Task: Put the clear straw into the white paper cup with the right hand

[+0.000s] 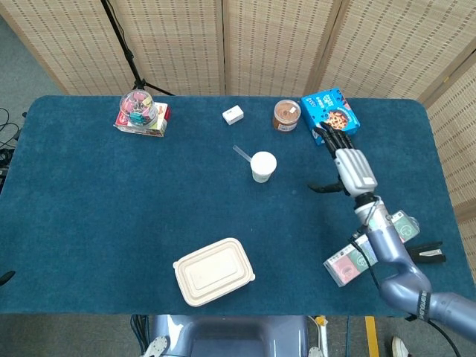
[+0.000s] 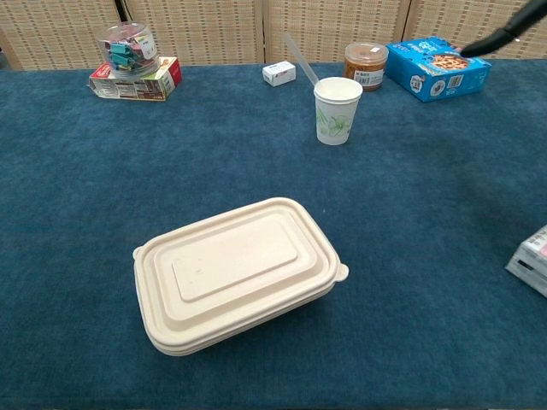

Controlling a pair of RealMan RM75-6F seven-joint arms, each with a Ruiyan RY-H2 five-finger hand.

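A clear straw leans out of the white paper cup.

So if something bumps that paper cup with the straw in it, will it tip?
Probably easily. The white paper cup looks thin, light and taller than its base. The clear straw leans out over its rim, likely adding leverage. The carpeted table may resist sliding, favoring toppling.

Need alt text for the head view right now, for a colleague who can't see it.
A clear straw leans out of the white paper cup mid-table, while the right hand hangs empty to its right, fingers spread near the blue box.
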